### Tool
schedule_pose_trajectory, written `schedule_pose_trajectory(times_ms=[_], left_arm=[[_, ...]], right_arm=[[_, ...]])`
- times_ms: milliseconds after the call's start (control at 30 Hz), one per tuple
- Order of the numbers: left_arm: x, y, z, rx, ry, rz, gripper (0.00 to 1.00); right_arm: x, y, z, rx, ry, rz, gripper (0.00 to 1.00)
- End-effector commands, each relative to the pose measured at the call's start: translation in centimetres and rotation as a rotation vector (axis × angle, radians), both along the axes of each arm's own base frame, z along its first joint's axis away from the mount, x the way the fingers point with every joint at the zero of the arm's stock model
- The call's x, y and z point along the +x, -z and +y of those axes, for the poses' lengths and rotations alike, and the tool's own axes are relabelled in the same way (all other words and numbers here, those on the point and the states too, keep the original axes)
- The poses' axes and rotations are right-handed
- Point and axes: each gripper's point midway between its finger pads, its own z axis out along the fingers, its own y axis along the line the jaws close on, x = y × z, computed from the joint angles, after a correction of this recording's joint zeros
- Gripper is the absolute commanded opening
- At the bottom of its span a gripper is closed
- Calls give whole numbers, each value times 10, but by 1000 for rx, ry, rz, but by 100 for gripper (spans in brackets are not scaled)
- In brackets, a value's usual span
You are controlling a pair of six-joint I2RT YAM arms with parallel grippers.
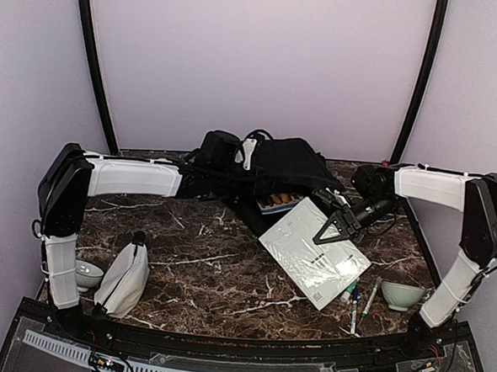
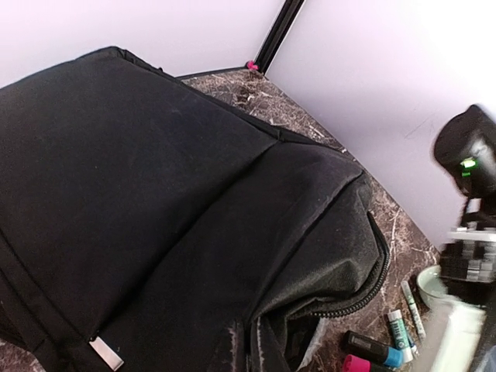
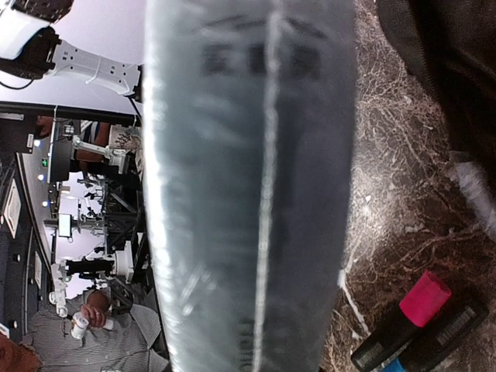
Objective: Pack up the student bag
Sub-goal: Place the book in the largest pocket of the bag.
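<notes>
Bag position: I am seeing the student bag lying at the far middle of the counter, close to the back wall, with its zipped mouth gaping toward the near right.
Left side: the left arm is reaching onto the bag's top left. The left fingers are showing at the bottom of the left wrist view. I am taking them as closed, but I cannot tell whether any cloth is pinched between them.
Right side: the right fingers are clamping the far edge of a pale flat book, whose far-left corner is pointing into the mouth.
Feel: I am judging the bag soft and slack, sagging wherever unsupported. It looks neither slippery nor fragile, and bulky rather than heavy.
Where to hold: I am favouring the firmer zipper rim or the top seam, since a pinch of loose panel would only be stretching.
Risk: I am expecting the book's corner to snag on the limp lip.
Nearby: markers are lying just beside the book's near corner.
</notes>
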Motion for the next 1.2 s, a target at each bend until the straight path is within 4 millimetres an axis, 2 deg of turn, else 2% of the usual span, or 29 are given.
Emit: schedule_pose_trajectory(times_ms=[0, 233, 433, 600, 700, 833, 933, 1067, 1167], left_arm=[[-12, -101, 15, -182, -27, -139, 0], [-21, -113, 35, -198, -77, -154, 0], [-27, -108, 47, -175, -95, -156, 0], [-32, -100, 52, -154, -93, -157, 0], [-34, -98, 54, -144, -87, -162, 0], [-37, -96, 56, -132, -81, -164, 0], [-37, -93, 56, -107, -74, -165, 0], [-35, -84, 58, -85, -84, -165, 0], [-34, -79, 55, -83, -73, -161, 0]], right_arm=[[22, -13, 26, 170, 6, 32, 0], [50, 15, 55, 136, 54, 93, 0], [81, 5, 72, 218, 115, 144, 0], [95, 7, 77, 251, 212, 283, 0], [105, 2, 79, 317, 264, 354, 0], [119, -6, 87, 368, 269, 357, 0], [117, -17, 96, 385, 242, 347, 0], [98, -36, 100, 410, 188, 317, 0], [88, -29, 96, 360, 192, 295, 0]])
